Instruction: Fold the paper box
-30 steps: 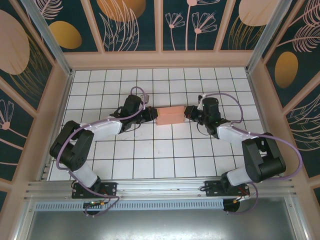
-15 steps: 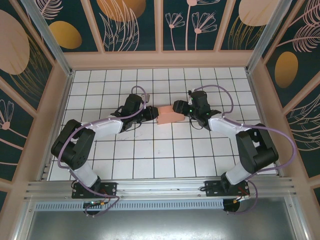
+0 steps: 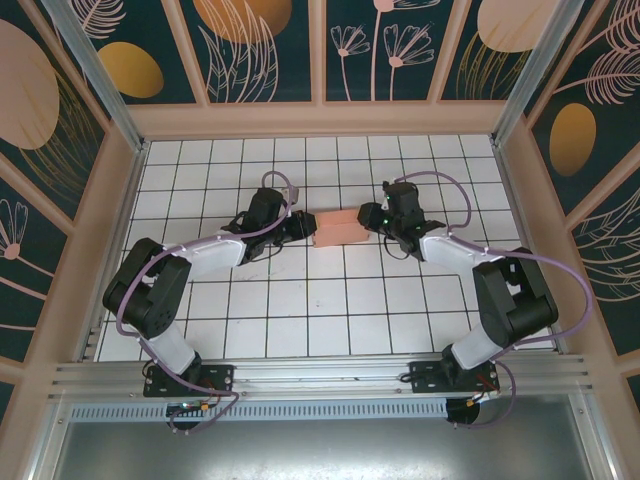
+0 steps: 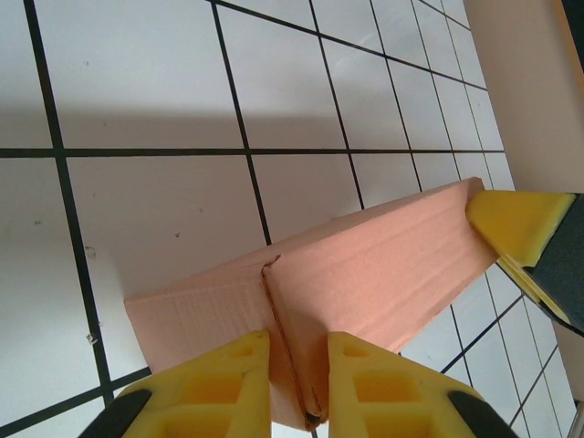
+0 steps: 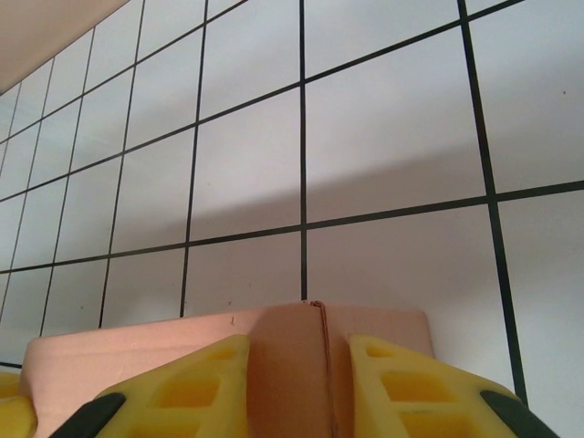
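the paper box [image 3: 337, 228] lies box-shaped on the table [image 3: 300, 320]. left gripper [image 4: 298, 342] pinches one end seam, right gripper [image 5: 298, 345] clamps the other end. closing the ends, i judge; next calls for pressing each end flush.

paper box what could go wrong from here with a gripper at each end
1. The left gripper pinches thin card at one end of the paper box. Squeezing harder could crease or crush that wall.
2. The right gripper straddles the other end, right at a seam. Pushing inward from both ends could buckle the box or pop the seam open.
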### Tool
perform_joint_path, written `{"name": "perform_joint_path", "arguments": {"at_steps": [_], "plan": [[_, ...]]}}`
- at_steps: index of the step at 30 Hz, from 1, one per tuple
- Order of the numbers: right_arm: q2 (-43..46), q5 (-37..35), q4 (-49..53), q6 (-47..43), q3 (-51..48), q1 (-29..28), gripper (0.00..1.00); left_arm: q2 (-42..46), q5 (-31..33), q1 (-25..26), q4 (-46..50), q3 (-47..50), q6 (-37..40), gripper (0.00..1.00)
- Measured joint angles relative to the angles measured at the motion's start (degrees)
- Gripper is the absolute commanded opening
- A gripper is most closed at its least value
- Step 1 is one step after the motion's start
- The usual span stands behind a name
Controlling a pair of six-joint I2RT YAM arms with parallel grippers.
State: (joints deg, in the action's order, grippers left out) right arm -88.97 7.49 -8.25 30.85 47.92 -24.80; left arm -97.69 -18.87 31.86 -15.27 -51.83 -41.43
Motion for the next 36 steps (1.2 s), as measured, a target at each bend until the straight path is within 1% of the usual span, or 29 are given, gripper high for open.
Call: {"name": "perform_joint_path", "arguments": {"at_steps": [2, 3, 4, 6, 8, 9, 12, 16, 17, 19, 22, 25, 29, 32, 36], "plan": [[0.1, 1.0, -0.8, 0.6, -0.5, 0.4, 0.06, 0.0, 0.0, 0.0, -0.1, 0.0, 0.0, 0.18], [0.1, 1.4, -1.0, 0.9, -0.6, 0.7, 0.09, -0.1, 0.0, 0.0, 0.0, -0.1, 0.0, 0.20], [0.1, 1.6, -1.2, 0.9, -0.7, 0.7, 0.15, -0.1, 0.0, 0.0, 0.0, -0.2, 0.0, 0.22], [0.3, 1.8, -1.4, 1.1, -0.8, 0.8, 0.36, -0.2, 0.0, 0.0, 0.3, -0.5, 0.1, 0.34], [0.5, 1.9, -1.3, 1.0, -0.9, 0.8, 0.50, -0.6, -0.2, 0.0, 1.7, -1.3, 0.7, 0.48], [0.6, 1.9, -1.0, 1.0, -0.9, 0.8, 0.55, -0.8, -0.2, 0.0, 2.7, -1.8, 0.9, 0.54], [1.4, 1.8, -0.2, 0.4, -0.9, 0.8, 0.64, -1.6, -0.1, 0.1, 6.8, -4.3, 1.6, 0.72], [3.4, 1.5, 0.9, -0.7, -0.9, 0.8, 0.68, -1.7, 0.1, 0.4, 12.4, -7.4, 3.3, 0.91], [3.9, 1.3, 1.2, -1.0, -0.9, 0.8, 0.69, -1.7, 0.2, 0.4, 13.1, -8.1, 3.8, 0.98], [4.7, 0.5, 1.7, -1.7, -0.9, 0.8, 0.70, -1.7, 0.5, 0.5, 13.6, -9.3, 5.6, 0.99], [6.1, -1.0, 2.6, -2.3, -0.9, 0.9, 0.71, -0.4, 0.7, 0.5, 12.9, -9.4, 11.7, 0.99], [8.0, -1.3, 2.6, -2.2, -1.2, 2.1, 0.70, 2.4, 0.6, 0.5, 10.6, -9.1, 20.7, 0.99], [11.7, -1.5, 2.1, -1.8, -3.9, 5.0, 0.70, 5.1, 1.6, 0.8, 6.5, -9.9, 33.4, 0.99], [13.8, -1.6, 2.1, -1.6, -6.2, 6.5, 0.71, 3.4, 1.0, 1.1, 7.0, -13.8, 42.4, 0.98], [16.8, -1.7, 2.2, -1.2, -9.2, 8.7, 0.70, -4.2, -0.2, 2.2, 12.0, -24.4, 53.0, 0.95]]}}
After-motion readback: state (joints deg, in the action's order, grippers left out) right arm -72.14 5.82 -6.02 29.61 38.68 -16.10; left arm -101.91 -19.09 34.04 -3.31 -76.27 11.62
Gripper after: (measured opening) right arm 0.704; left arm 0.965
